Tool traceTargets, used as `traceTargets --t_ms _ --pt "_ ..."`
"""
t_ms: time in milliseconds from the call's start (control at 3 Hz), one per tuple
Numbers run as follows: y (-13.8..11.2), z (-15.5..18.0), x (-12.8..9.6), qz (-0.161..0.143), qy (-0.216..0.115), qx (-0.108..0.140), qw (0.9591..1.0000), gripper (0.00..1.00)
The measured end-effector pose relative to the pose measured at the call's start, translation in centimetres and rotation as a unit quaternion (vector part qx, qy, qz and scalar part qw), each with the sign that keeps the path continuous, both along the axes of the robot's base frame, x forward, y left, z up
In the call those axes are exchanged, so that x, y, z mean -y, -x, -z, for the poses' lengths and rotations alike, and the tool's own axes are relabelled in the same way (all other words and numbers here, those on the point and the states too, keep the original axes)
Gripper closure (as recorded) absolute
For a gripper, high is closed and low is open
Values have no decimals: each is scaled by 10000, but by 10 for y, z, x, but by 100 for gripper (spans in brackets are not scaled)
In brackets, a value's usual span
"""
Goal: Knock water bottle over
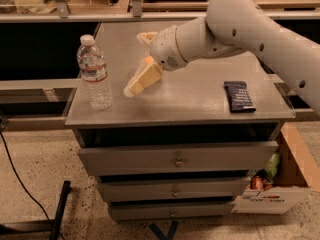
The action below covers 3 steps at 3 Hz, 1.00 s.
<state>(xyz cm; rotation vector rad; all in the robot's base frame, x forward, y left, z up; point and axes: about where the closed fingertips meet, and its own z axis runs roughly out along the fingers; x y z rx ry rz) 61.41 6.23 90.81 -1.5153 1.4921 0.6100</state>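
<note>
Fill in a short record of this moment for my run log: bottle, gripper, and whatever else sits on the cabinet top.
water bottle: upright, cap on, near the front-left corner of the top
gripper: low over the top, to the right of the bottle in the picture, not touching it
dark packet: lying flat on the right side of the top
cabinet: grey, with drawers below
task state: bottle not yet knocked over
</note>
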Motion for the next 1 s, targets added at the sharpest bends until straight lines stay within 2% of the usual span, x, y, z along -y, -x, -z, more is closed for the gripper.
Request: traceTargets --t_ms 333,1000 --pt "-7 5 -18 -99 -390 -104 9991 0" --pt "-2 0 -59 -651 -1114 -289 9912 0"
